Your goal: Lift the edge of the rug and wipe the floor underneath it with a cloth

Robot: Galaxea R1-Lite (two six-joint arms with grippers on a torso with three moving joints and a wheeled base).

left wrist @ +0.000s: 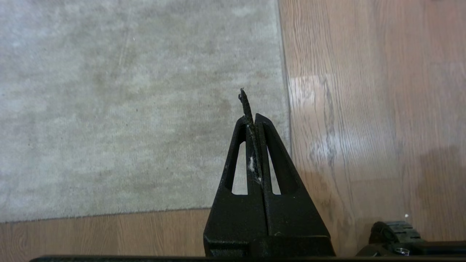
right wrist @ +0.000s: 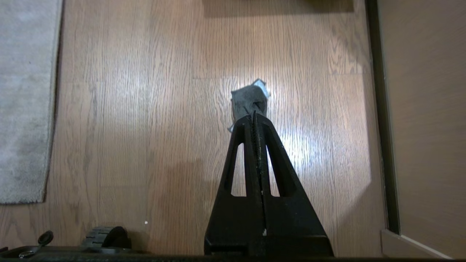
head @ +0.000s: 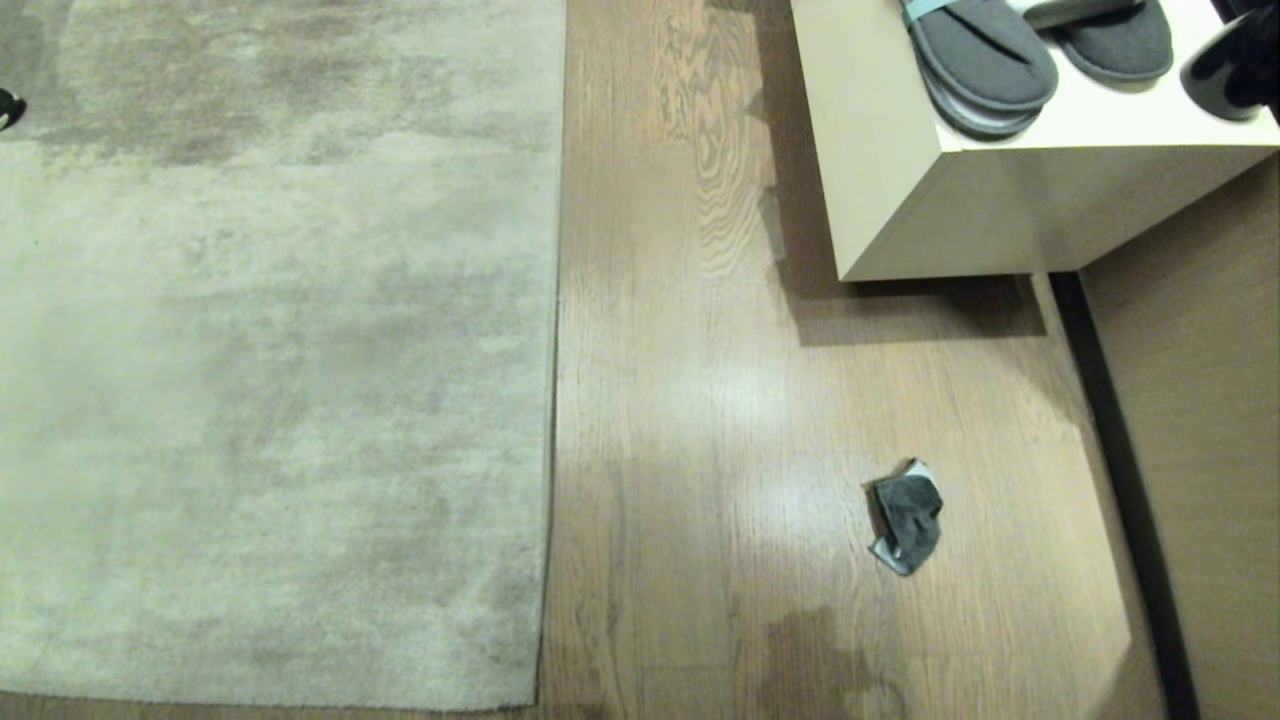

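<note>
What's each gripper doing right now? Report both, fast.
Left gripper: shut, holding nothing, above the rug edge.
Right gripper: shut, holding nothing, above the cloth, which lies on the floor.

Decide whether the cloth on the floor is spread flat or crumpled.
Crumpled: the cloth sits bunched in a small lump on the floor, pale edging folded over.

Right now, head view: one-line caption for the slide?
Rug edge flat on the wood floor, crumpled grey cloth lying apart on the planks, slippers on a cream cabinet.
</note>
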